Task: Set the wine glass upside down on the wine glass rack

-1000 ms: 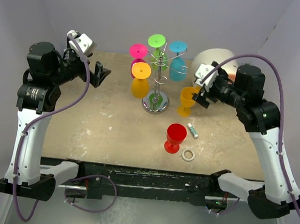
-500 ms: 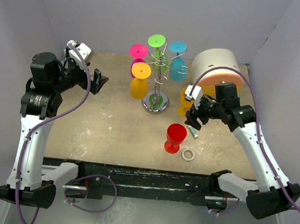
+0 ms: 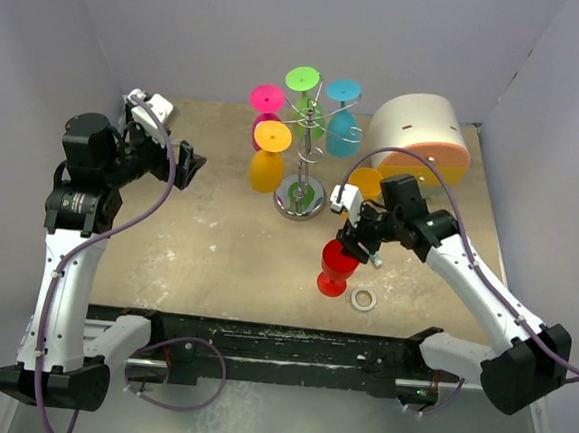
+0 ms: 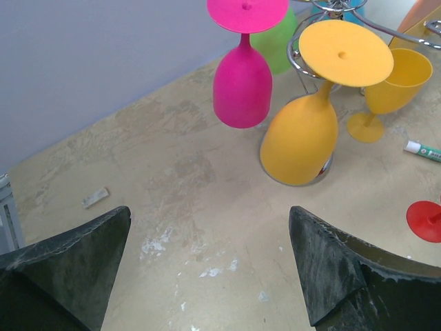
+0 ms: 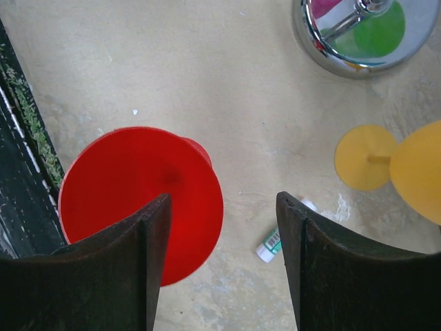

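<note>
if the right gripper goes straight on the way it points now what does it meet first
Probably the red wine glass: the right gripper points down, and one side of the glass's rim lies in the gap between the fingers, with one finger over the bowl. The other finger faces bare table; depth is unclear.

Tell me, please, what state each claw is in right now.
Left claw: open, empty.
Right claw: open above the red wine glass, not gripping it.

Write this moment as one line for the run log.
phase: pre-grasp | right end effector: open, over upright red wine glass | left end effector: open, empty | wine glass rack: red one not yet hung
</note>
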`<move>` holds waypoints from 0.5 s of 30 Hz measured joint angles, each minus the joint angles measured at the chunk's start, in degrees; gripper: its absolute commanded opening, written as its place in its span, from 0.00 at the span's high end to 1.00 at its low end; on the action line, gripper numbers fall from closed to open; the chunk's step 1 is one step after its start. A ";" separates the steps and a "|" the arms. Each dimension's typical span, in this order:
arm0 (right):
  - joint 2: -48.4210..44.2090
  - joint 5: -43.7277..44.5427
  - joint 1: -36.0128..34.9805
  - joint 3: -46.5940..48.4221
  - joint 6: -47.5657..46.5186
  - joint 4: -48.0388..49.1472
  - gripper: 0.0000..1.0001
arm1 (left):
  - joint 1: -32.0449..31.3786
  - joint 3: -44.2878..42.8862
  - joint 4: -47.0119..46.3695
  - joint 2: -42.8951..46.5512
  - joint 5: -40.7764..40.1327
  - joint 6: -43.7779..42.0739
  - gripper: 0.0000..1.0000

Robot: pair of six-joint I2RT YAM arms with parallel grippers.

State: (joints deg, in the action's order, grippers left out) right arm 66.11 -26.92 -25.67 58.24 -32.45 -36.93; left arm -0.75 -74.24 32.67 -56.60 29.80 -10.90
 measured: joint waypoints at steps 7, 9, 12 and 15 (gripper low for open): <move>1.90 2.45 -1.70 -0.26 1.03 2.80 0.53 | 0.04 0.11 -0.94 0.39 0.02 0.85 0.01; 2.03 2.49 -1.70 -0.26 1.01 2.89 0.56 | 0.04 0.22 -1.29 0.50 0.02 0.85 0.01; 2.03 2.58 -1.70 -0.26 0.87 2.84 0.62 | 0.07 0.76 -1.79 0.87 0.00 0.85 0.01; 2.03 2.56 -1.70 -0.26 0.57 2.58 0.68 | 0.15 1.09 -1.75 1.01 0.00 0.83 0.01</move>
State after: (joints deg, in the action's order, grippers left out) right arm 68.14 -24.36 -27.38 57.98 -31.88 -34.35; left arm -0.60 -73.14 30.92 -55.59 29.80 -10.07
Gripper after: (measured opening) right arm 0.373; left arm 0.990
